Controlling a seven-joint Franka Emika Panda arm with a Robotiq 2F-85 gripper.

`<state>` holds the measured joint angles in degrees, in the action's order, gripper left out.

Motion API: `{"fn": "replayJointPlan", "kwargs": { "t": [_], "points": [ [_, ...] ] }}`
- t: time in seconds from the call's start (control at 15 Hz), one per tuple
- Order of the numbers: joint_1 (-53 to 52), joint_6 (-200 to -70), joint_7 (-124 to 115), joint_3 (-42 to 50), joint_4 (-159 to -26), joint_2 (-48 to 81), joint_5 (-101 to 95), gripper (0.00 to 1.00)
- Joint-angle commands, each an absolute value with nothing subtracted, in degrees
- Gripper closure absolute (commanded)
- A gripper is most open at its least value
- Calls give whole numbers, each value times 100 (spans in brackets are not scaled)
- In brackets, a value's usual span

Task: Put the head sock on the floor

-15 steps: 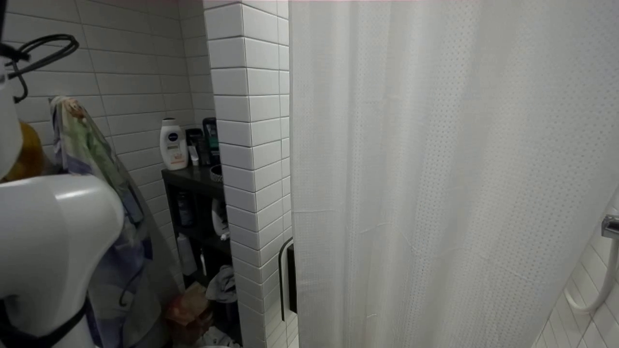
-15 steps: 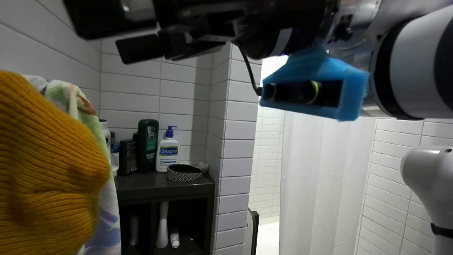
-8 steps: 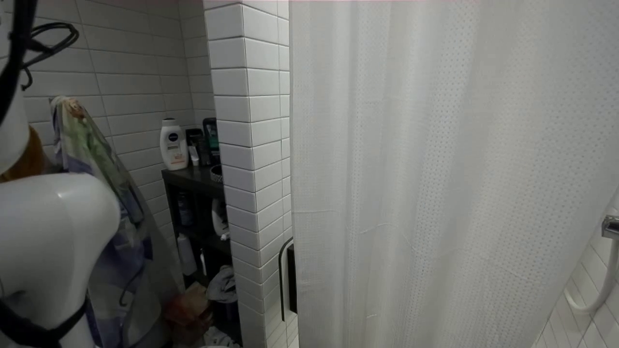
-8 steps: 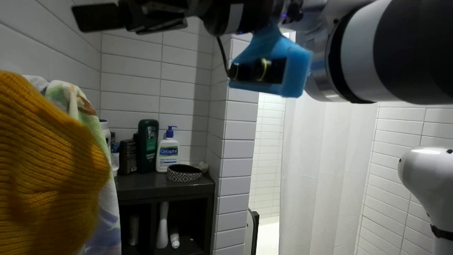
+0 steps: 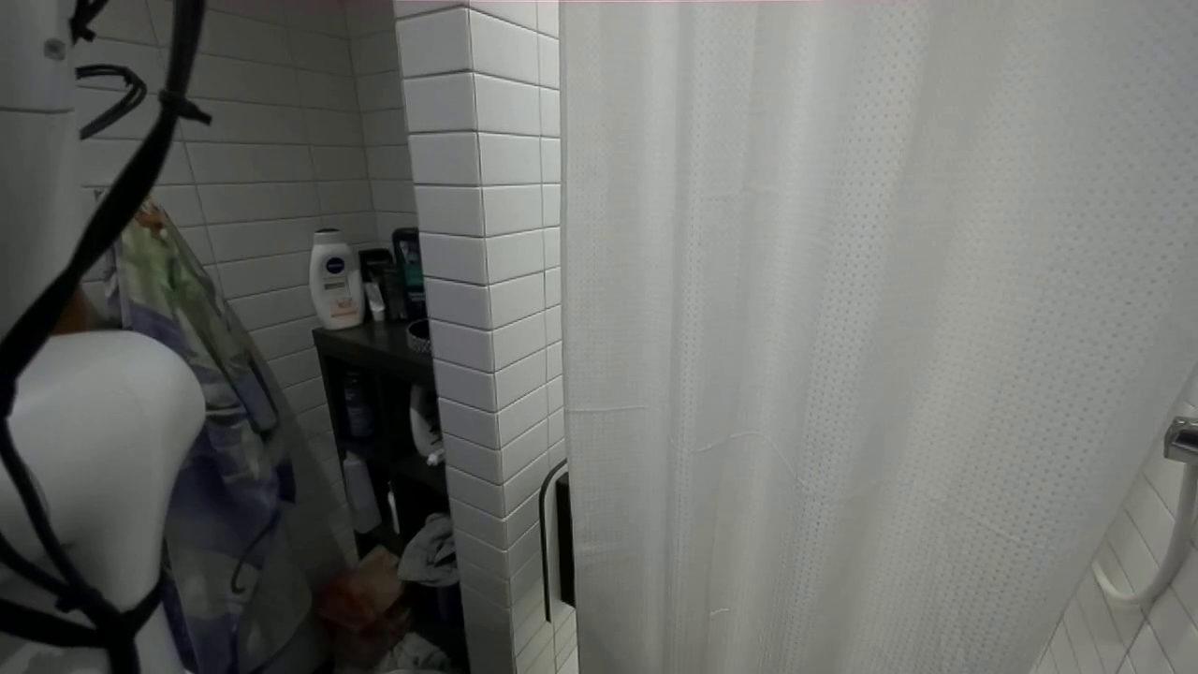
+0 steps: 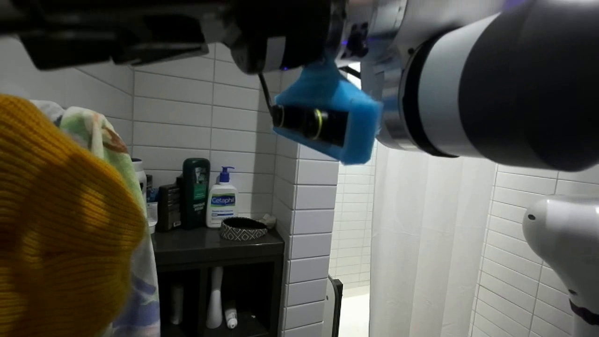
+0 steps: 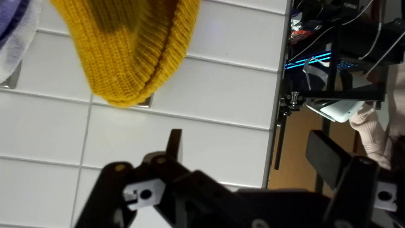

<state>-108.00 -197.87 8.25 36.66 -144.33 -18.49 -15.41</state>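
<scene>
The head sock looks like a mustard-yellow ribbed knit hat. It hangs at the tiled wall at the top of the wrist view, its folded rim to the right. It also fills the left side of an exterior view as a large knit shape. My gripper is open with its two fingers wide apart and nothing between them. It is apart from the hat, which lies beyond the left finger in the wrist view. In an exterior view the dark fingers are above the hat, partly cut off by the frame.
A patterned towel hangs right beside the hat. A dark shelf holds bottles and a patterned headband. A tiled pillar and a white shower curtain stand farther on. The wall ends at a vertical edge.
The arm and gripper have moved left in an exterior view, first rising, then lowering. More of the arm and its black cable has come into an exterior view. The hat has not visibly moved.
</scene>
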Motion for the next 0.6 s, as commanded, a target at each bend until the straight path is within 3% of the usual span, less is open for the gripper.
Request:
{"fn": "replayJointPlan", "kwargs": {
  "t": [0.0, 0.53],
  "points": [
    [-11204, -19786, 1030, 4494, -14360, -1667, -1897, 0],
    [-11347, -19784, 1270, 5458, -14191, -1576, -1779, 0]
  ]
}}
